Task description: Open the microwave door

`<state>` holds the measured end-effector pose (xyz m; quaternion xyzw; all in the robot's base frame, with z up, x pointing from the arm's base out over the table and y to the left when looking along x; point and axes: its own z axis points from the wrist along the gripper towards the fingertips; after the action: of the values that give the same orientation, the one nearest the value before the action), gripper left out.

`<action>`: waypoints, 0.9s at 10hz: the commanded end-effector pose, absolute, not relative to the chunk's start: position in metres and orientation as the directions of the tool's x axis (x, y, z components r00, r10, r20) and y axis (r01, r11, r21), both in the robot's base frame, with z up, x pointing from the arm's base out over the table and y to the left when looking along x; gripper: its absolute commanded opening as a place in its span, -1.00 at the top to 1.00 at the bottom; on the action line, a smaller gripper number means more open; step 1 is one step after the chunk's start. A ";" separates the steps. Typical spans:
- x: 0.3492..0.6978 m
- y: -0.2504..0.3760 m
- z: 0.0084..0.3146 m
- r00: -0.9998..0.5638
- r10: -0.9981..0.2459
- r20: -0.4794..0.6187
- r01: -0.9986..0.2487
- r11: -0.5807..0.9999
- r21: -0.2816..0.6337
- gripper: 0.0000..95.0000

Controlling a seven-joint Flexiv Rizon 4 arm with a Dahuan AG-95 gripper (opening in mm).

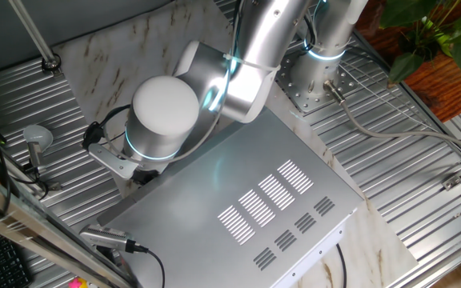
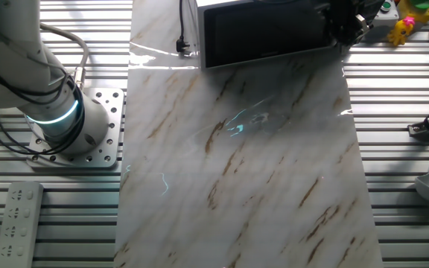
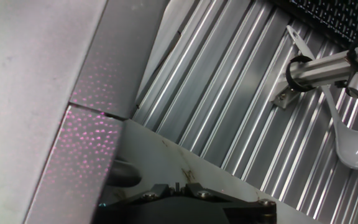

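The microwave (image 1: 238,208) is a big silver box with vent slots in its top, lying under my arm. Its door (image 2: 267,31) is a black glassy panel facing the marble board and looks flush with the box. My gripper (image 2: 339,31) is at the door's right end, dark and partly cut off by the frame's top. In the one fixed view my wrist hides the gripper at the box's near-left corner. In the hand view the microwave's grey wall (image 3: 48,93) fills the left, and the gripper (image 3: 176,185) shows two fingers close together with nothing seen between them.
A ladle (image 3: 353,146) and a metal rod (image 3: 328,65) lie on the ribbed table right of the hand. The robot base (image 2: 58,112), a power strip, a power plug (image 2: 185,46), toys (image 2: 408,18) and a plant (image 1: 438,32) surround the marble board (image 2: 259,164).
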<state>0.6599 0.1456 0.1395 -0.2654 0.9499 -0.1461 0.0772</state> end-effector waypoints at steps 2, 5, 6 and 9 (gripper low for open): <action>0.654 0.160 0.133 -0.847 -0.527 -0.068 -0.483 0.816 -0.317 1.00; 0.654 0.160 0.133 -0.846 -0.529 -0.068 -0.484 0.815 -0.320 1.00; 0.654 0.160 0.133 -0.845 -0.531 -0.069 -0.485 0.814 -0.320 1.00; 0.654 0.160 0.133 -0.843 -0.534 -0.071 -0.488 0.813 -0.319 1.00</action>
<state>0.6612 0.1455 0.1396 -0.2693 0.9486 -0.1463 0.0785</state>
